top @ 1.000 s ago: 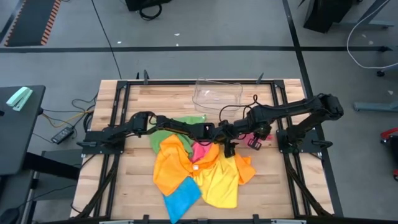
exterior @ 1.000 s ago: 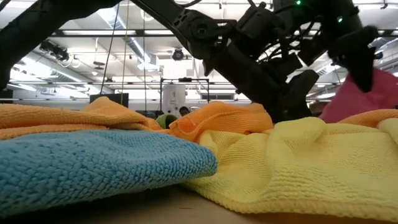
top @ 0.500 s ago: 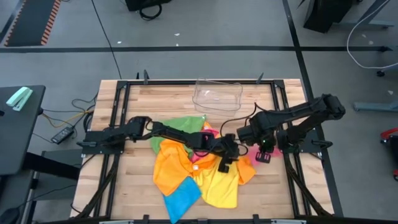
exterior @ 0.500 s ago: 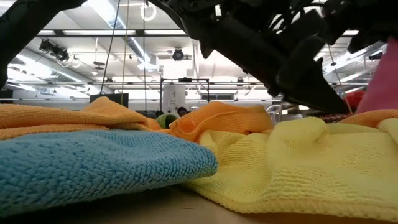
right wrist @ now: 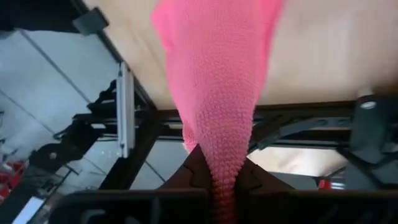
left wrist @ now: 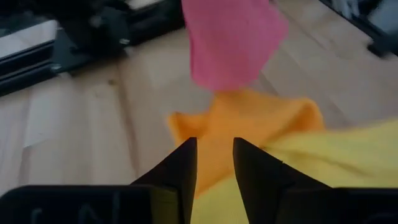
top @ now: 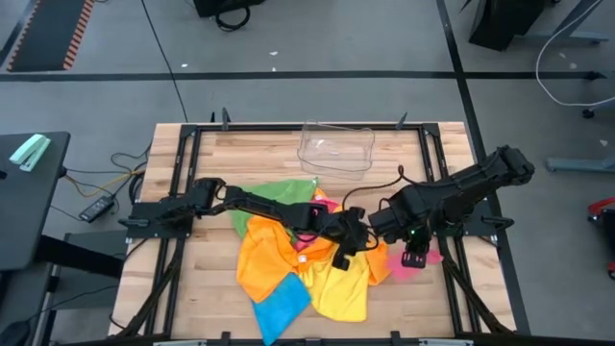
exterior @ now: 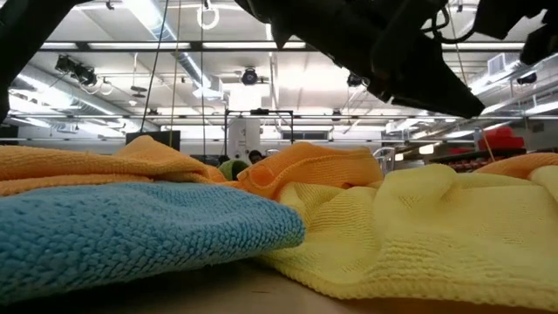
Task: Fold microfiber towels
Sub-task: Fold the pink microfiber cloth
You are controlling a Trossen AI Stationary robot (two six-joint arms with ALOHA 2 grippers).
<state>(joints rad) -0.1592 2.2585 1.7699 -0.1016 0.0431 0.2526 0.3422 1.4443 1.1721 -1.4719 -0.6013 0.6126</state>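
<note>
A heap of microfiber towels lies mid-table: green (top: 274, 195), orange (top: 261, 258), yellow (top: 343, 291) and blue (top: 281, 308), with a patch of pink (top: 309, 234) in the middle. In the low view the blue towel (exterior: 131, 231) and the yellow towel (exterior: 436, 227) lie on the tabletop in front. My right gripper (top: 414, 256) is shut on a separate pink towel (top: 426, 262) just right of the heap. My left gripper (top: 339, 255) hovers over the heap's right part, its fingers (left wrist: 186, 168) a little apart above orange and yellow cloth and holding nothing. My right gripper pinches a bunched, narrow part of the pink towel (right wrist: 224, 180) between its two fingers, which slant down from above. The cloth widens away from the fingers and hangs slack (left wrist: 231, 43) beside the heap. Whether its lower end touches the table, I cannot tell.
A clear plastic tray (top: 336, 149) stands at the table's far edge, behind the heap. Black frame rails (top: 452, 284) run along the table's sides, close to the right gripper. Bare wood shows at the near left (top: 207, 288) and far left.
My right gripper has carried the pink towel toward the table's near and right edges, off the heap and out of the low view. My left gripper has moved toward the near edge over the yellow and orange cloth and has risen. The heap has stayed put.
</note>
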